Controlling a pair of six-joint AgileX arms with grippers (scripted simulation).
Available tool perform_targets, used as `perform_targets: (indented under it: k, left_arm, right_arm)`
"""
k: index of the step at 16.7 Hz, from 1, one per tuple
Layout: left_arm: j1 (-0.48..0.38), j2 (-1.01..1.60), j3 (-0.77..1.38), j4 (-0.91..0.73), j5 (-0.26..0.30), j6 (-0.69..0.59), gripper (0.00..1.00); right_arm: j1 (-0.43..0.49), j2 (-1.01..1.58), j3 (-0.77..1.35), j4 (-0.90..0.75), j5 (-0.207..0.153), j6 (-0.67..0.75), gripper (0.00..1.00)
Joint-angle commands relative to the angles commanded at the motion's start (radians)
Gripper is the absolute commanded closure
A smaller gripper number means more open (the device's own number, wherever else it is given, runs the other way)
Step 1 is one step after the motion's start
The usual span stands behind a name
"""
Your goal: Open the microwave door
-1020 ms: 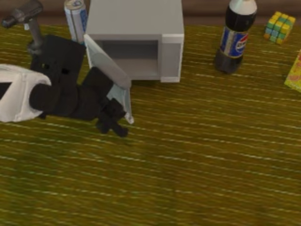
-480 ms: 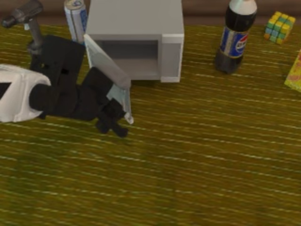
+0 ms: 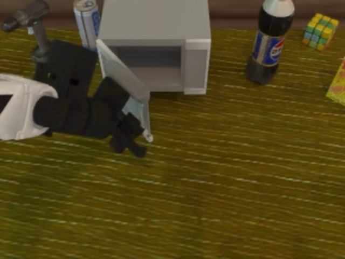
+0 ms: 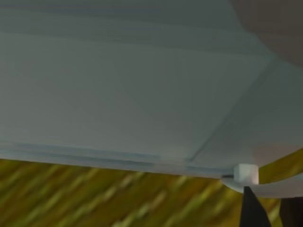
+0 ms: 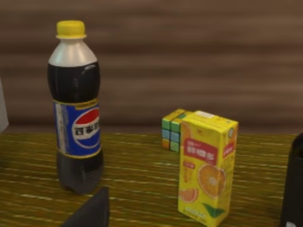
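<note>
Hardly anything has shifted since the earlier frames; the left gripper is held at the free edge of the microwave door, much as before, with the door swung well out from the cavity; the microwave sits at the back of the surface, left of centre; contact is kept at the edge farthest from the hinge, presumably for leverage; whether the fingers clasp the edge cannot be told; in the left wrist view the door panel fills nearly everything, so the gripper is pressed close; the right gripper is parked off to the right, its camera facing a cola bottle.
</note>
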Motion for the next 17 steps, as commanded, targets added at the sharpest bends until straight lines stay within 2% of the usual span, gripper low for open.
perform_targets:
  k: [7, 17]
  left_arm:
    - [0.034, -0.006, 0.001, -0.023, 0.036, 0.065, 1.00]
    - [0.034, -0.006, 0.001, -0.024, 0.036, 0.066, 1.00]
  right_arm:
    - [0.000, 0.000, 0.000, 0.000, 0.000, 0.000, 0.00]
    - [0.000, 0.000, 0.000, 0.000, 0.000, 0.000, 0.00]
